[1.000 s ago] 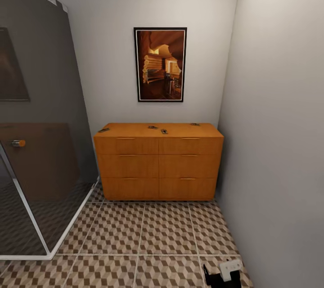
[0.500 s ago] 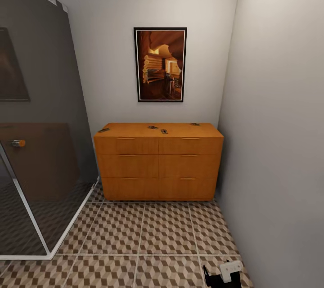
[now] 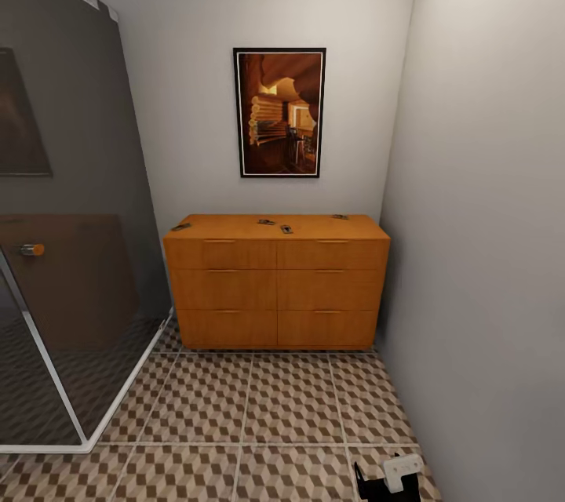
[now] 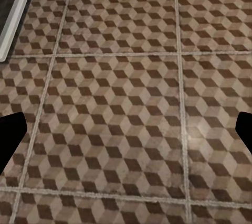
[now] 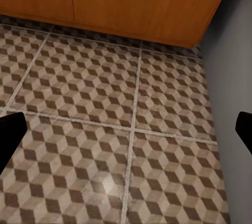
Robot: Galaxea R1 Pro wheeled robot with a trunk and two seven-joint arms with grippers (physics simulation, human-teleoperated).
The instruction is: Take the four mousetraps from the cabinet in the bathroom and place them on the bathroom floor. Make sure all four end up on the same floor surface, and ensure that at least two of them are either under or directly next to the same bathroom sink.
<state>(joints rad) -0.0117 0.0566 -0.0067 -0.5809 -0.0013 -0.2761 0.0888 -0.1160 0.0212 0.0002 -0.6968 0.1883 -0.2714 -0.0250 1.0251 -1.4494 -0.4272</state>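
Several tiny dark mousetraps lie spread on the flat top of the orange-brown cabinet (image 3: 276,282) against the far wall: one at its left edge (image 3: 181,227), two near the middle (image 3: 267,221) (image 3: 286,229) and one at the back right (image 3: 340,216). The cube-patterned bathroom floor (image 3: 251,408) stretches from the cabinet towards me. My left gripper (image 4: 126,140) hangs open over bare tiles with nothing between its fingers. My right gripper (image 5: 126,137) is also open and empty, low over the tiles near the cabinet's base (image 5: 131,3). The end of my right arm (image 3: 390,478) shows at the bottom of the head view.
A glass shower enclosure (image 3: 71,290) with a white floor frame (image 3: 118,400) takes up the left side. A grey wall (image 3: 486,251) closes the right side, close to the cabinet's end. A framed picture (image 3: 279,111) hangs above the cabinet.
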